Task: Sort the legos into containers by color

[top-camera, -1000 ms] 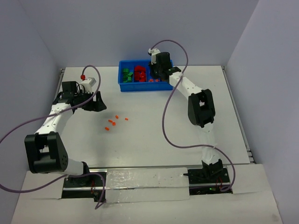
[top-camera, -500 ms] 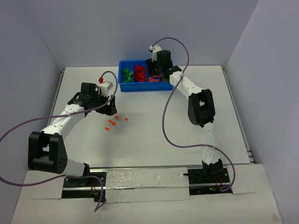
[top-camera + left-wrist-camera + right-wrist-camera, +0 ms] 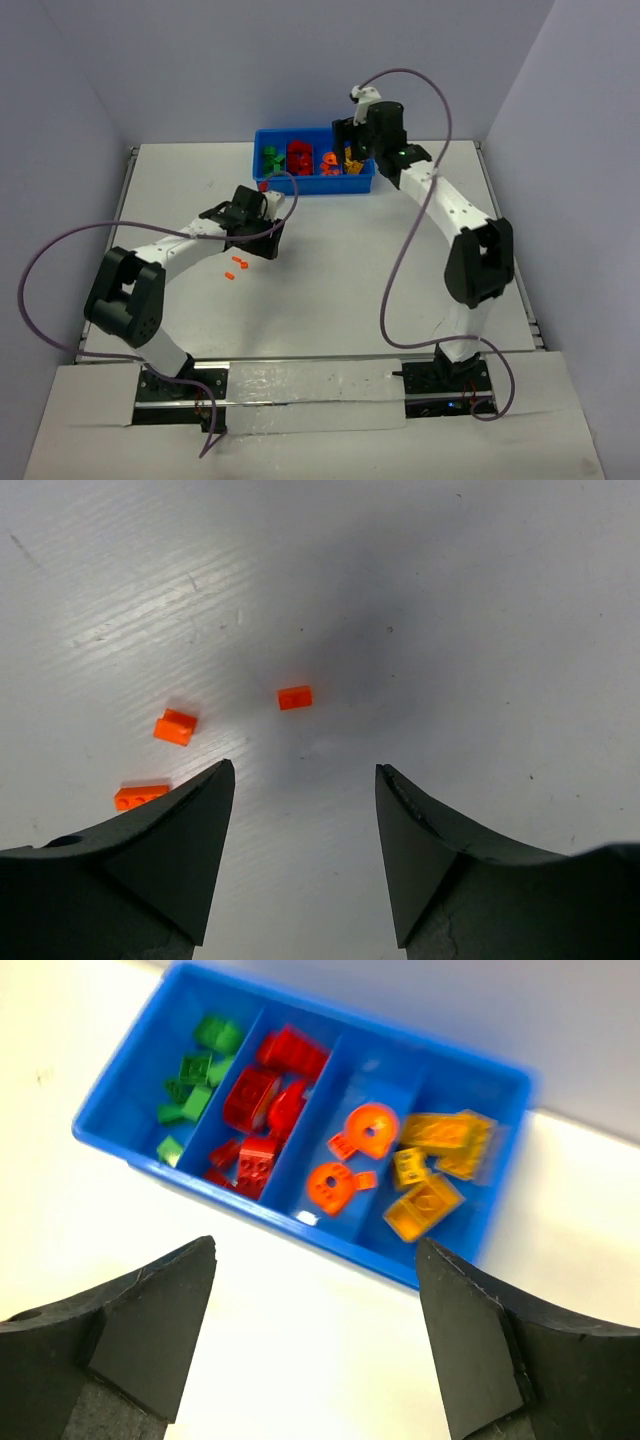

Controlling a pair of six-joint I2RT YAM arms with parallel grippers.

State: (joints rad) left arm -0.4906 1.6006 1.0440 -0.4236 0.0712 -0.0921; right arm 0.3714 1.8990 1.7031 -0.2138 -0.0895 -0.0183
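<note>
The left gripper (image 3: 304, 770) hangs low over the desk (image 3: 480, 600), left of its middle, jaws apart with nothing between them. Three loose orange legos (image 3: 295, 697) lie below it, one right against a finger's outline; the top view hides some under the wrist. The right gripper (image 3: 315, 1250), spread and empty, hovers over the blue tray (image 3: 140, 1045) at the desk's far edge. Its sorted legos (image 3: 250, 1095) run green, red, orange, yellow, the yellow ones blurred.

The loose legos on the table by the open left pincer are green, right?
Not green. The loose legos on the table by the open left pincer are orange, as the left wrist view shows.
</note>
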